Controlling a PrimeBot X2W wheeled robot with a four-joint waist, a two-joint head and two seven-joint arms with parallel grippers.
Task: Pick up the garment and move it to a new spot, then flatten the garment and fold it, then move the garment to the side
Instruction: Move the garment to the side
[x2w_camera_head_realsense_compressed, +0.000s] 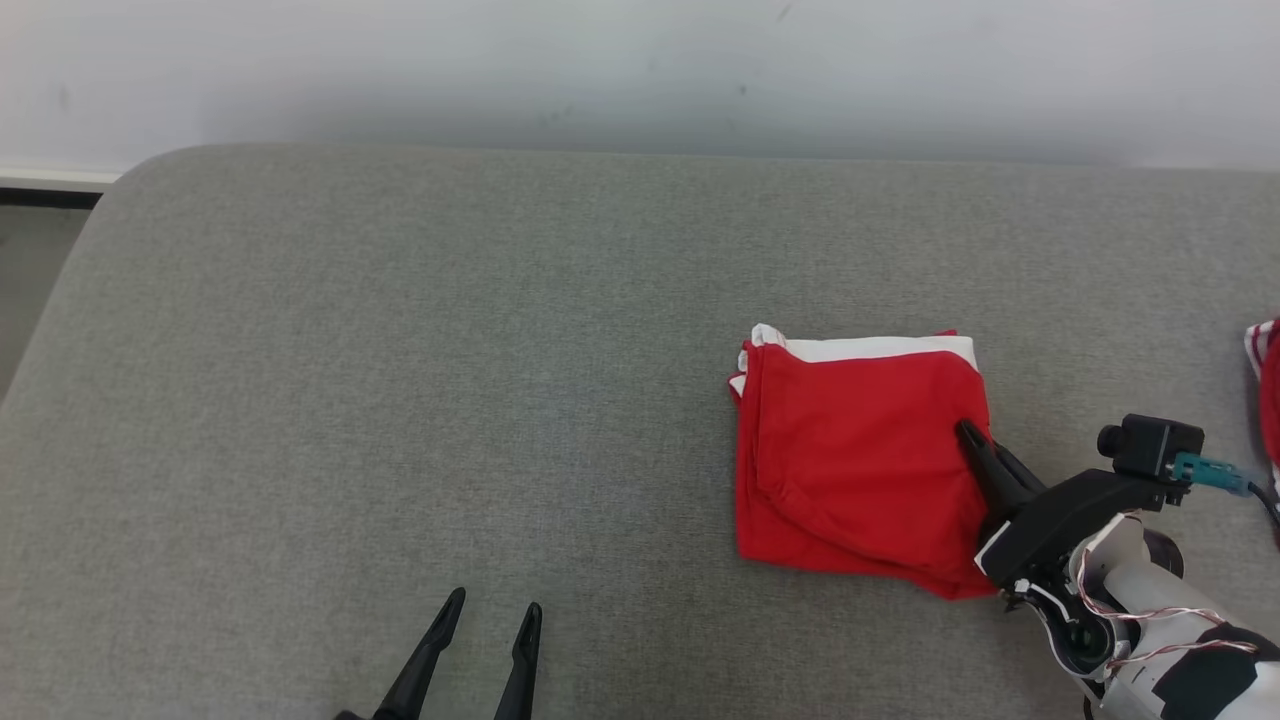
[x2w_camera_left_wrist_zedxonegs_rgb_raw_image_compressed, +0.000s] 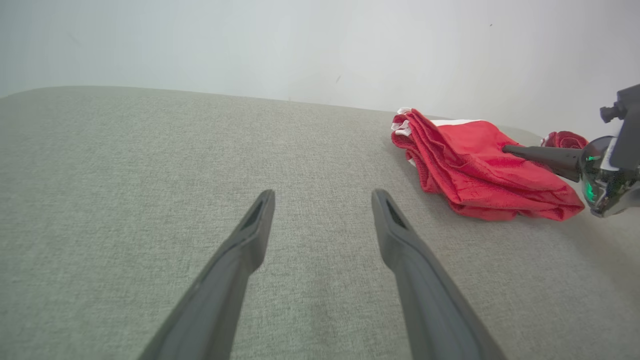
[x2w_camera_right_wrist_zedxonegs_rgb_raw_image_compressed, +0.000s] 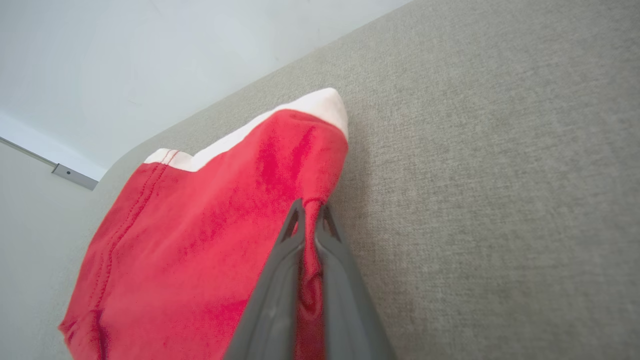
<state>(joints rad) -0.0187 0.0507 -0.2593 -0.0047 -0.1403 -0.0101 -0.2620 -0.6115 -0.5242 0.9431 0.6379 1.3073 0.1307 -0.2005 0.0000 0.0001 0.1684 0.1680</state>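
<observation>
Red cloth with a white band makes up the garment (x2w_camera_head_realsense_compressed: 850, 460). It lies folded into a rough square on the grey, fabric-covered desk (x2w_camera_head_realsense_compressed: 400, 350), to the right of the middle in the head view. It lies flat in several layers, with the white band at the far edge.

The right claw (x2w_camera_head_realsense_compressed: 975, 438) is clamped on the right edge of the garment. In the right wrist view a pinch of red cloth is squeezed between its 2 fingers (x2w_camera_right_wrist_zedxonegs_rgb_raw_image_compressed: 280, 280). The left claw (x2w_camera_head_realsense_compressed: 494, 603) is held wide apart over bare desk, well apart from the garment, and nothing is touched by it.

The garment is judged to be light, soft and limp, and not fragile. If it is lifted by 1 edge only, the layers can be expected to hang down and the fold may open. A low pull across the desk is thought safer, although the bottom layer may be held back by the rough cover of the desk. The hold is best taken on the thick edge, where all layers meet. Whether every layer is caught now cannot be told.

Another red cloth (x2w_camera_head_realsense_compressed: 1265, 380) with white stripes is seen at the right border, so room on that side is judged to be limited.
</observation>
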